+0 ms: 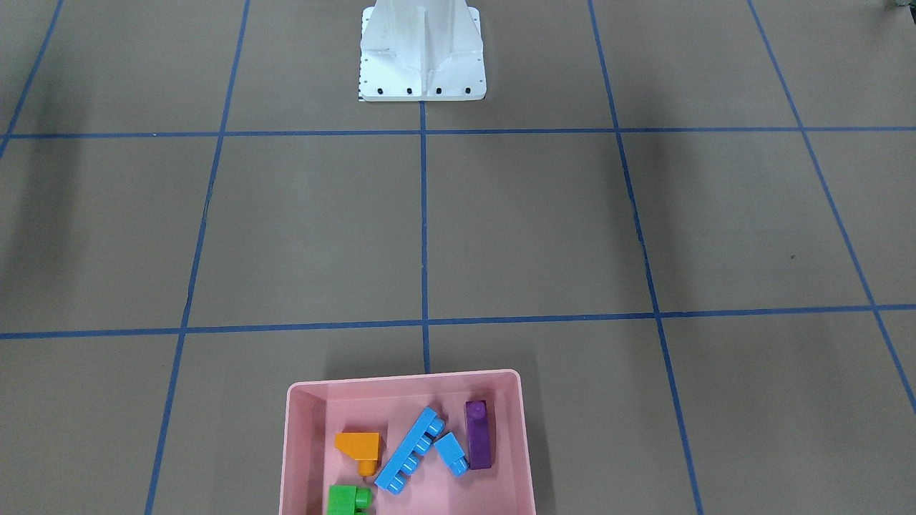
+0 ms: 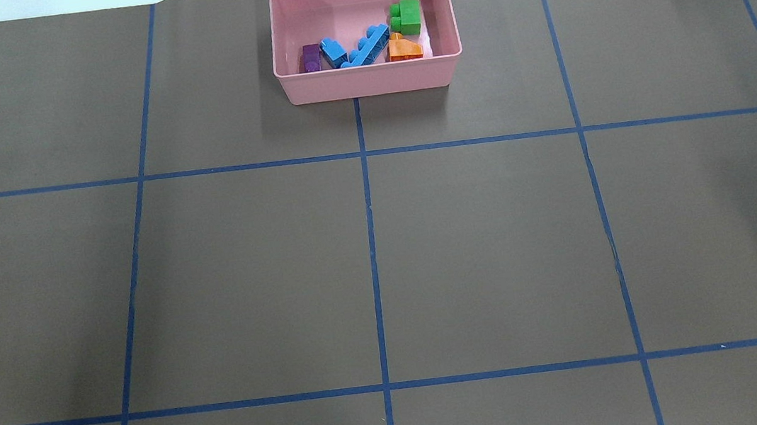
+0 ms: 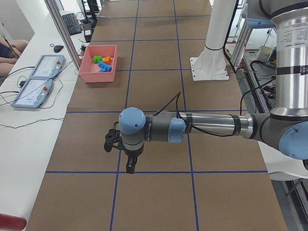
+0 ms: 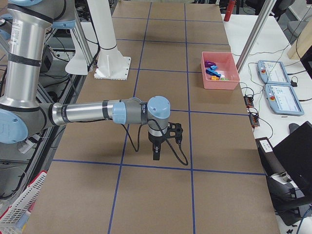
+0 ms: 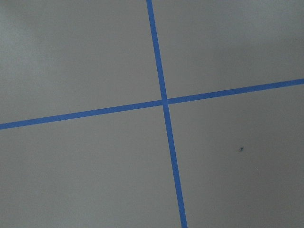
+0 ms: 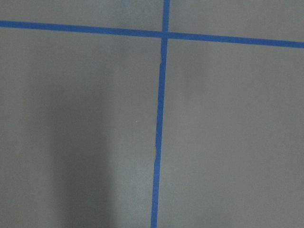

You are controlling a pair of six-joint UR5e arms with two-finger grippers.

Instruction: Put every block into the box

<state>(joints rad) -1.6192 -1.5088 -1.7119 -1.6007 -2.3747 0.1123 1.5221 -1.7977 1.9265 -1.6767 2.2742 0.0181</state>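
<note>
Pink plastic box (image 1: pixel 303 443) rests on the brown tabletop (image 1: pixel 544 229). Inside the box lie the orange sloped block (image 1: pixel 360 445), long blue bar (image 1: pixel 409 449), small blue cube (image 1: pixel 451 452), purple bar (image 1: pixel 478 435) and green block (image 1: pixel 347 498). Left tool (image 3: pixel 130 165) and right tool (image 4: pixel 156 153) hang well apart from the box. Whether their jaws are wide or narrow cannot be told.

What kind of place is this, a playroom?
Probably a robot test lab, not a playroom: big robot arms reach over a table taped into blue squares, and control screens with cables sit on the side bench.
</note>
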